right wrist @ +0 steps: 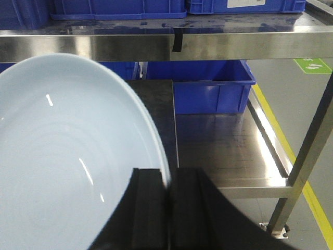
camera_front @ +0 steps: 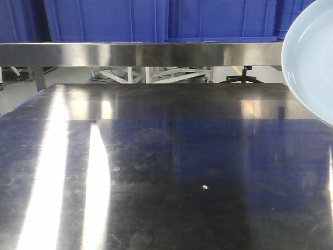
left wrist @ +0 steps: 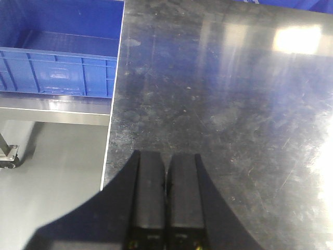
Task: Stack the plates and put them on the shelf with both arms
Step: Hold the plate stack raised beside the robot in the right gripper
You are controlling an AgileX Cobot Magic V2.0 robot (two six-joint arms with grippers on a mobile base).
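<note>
One pale bluish-white plate (right wrist: 67, 156) fills the left of the right wrist view, tilted up off the table. My right gripper (right wrist: 169, 177) is shut on its rim, one finger on each face. In the front view the same plate (camera_front: 312, 57) pokes in at the right edge, overlapping the end of the shelf's front rail (camera_front: 140, 53). That steel shelf rail (right wrist: 234, 44) runs across the top of the right wrist view. My left gripper (left wrist: 166, 161) is shut with nothing in it, low over the dark steel tabletop (left wrist: 218, 104) near its left edge. Neither gripper shows in the front view.
Blue crates (camera_front: 156, 21) stand on the shelf behind the rail. Another blue crate (left wrist: 57, 73) sits on a lower steel ledge left of the table. A further crate (right wrist: 213, 91) rests on a lower steel shelf at the right, with an upright post (right wrist: 307, 161) beside it.
</note>
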